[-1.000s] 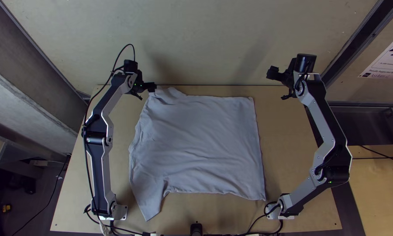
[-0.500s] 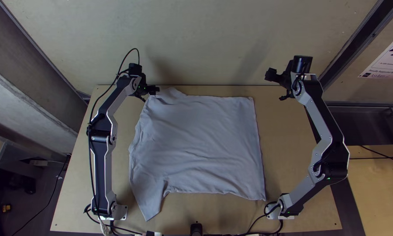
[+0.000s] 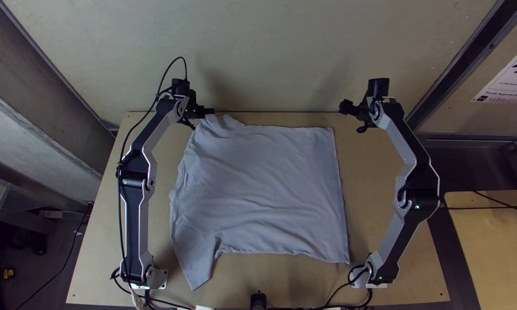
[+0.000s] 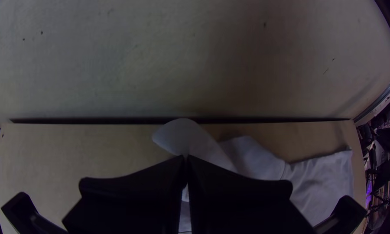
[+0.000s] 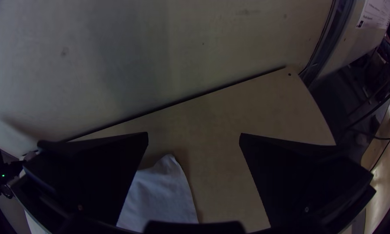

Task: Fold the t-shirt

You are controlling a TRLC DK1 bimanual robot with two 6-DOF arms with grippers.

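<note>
Left gripper closed near the t-shirt (any hold unclear); right gripper wide apart, empty.

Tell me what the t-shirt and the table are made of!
The t-shirt looks like soft, dull cloth, maybe cotton: it has little wrinkles. The table seems to be smooth, matte wood, maybe plywood: it's a flat, pale tan board.

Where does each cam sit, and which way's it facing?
Top: high over the table's near edge, steeply down on the shirt; left arm, right arm visible.
Left wrist: on that arm, past its shut fingers at shirt and wall.
Right wrist: on that arm, past its open fingers at shirt and wall.
Both wrist views share the shirt and the table's far edge.
</note>
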